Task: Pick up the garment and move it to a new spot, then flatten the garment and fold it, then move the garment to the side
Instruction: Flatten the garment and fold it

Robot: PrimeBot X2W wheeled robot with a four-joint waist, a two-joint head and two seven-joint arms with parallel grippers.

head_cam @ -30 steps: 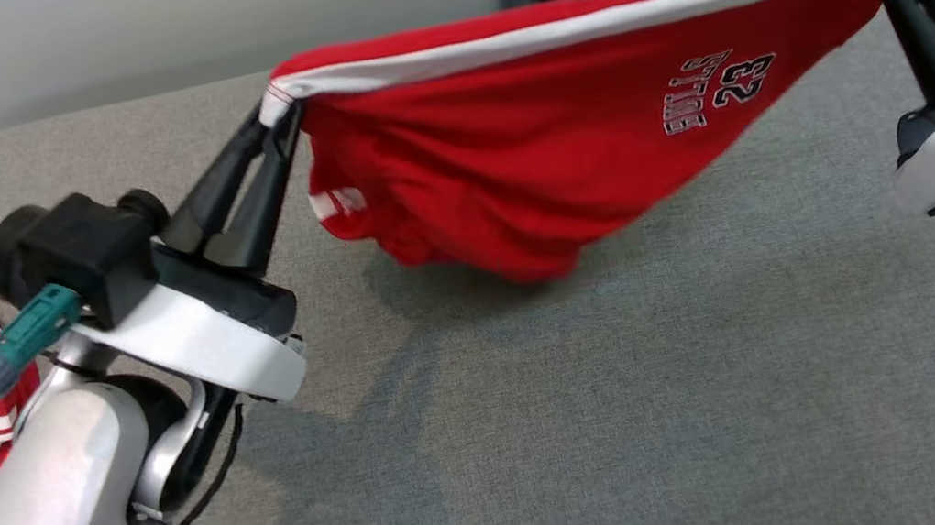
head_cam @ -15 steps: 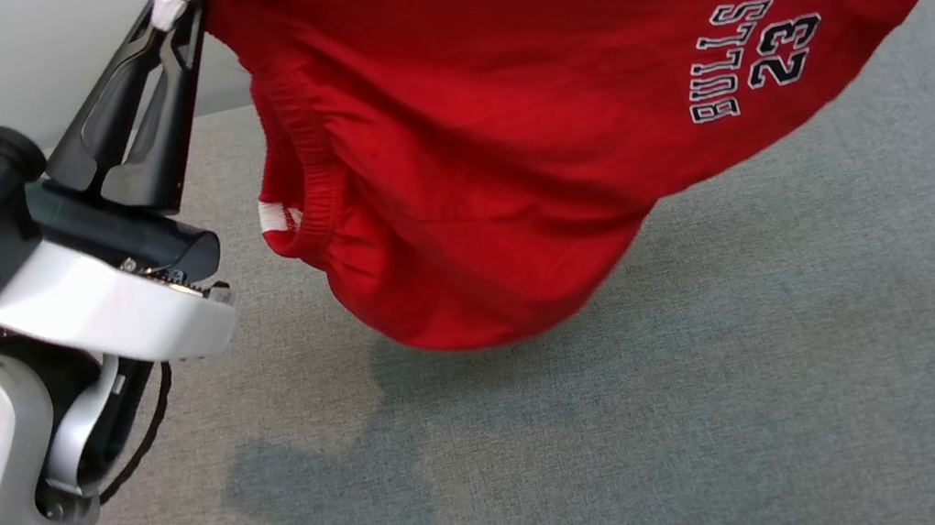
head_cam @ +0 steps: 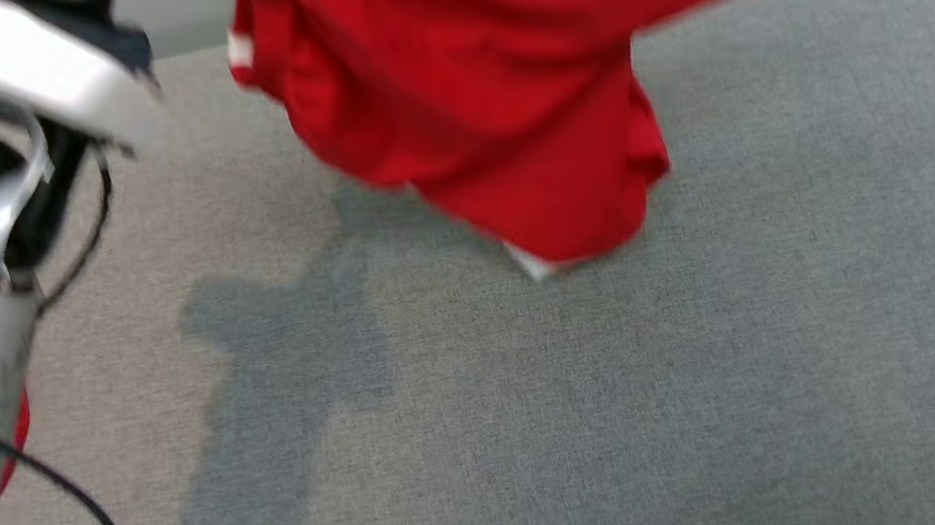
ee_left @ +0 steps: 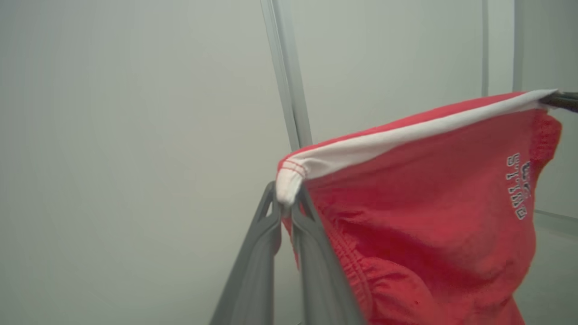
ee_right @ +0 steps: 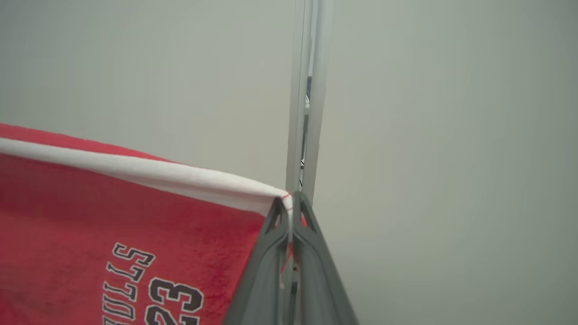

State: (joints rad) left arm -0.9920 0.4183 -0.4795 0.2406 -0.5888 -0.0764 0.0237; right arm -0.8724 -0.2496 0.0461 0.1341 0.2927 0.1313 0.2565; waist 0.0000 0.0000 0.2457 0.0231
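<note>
left fingers (ee_left: 259,253), right fingers (ee_right: 273,243) tight together

Red garment (head_cam: 479,94), white-banded top edge, "BULLS 23" print. Hangs with that edge taut, bulk sagging. Lowest fold possibly touches grey surface (head_cam: 725,372).

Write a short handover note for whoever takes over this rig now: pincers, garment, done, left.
Left pincer: shut on the red garment, at one corner of its white band.
Right pincer: shut on the other corner.
The garment hangs stretched between them above the grey table; whether its low end touches is unclear.
Done: picked up.
Left: lay down at the new spot, flatten, fold, move aside.
</note>
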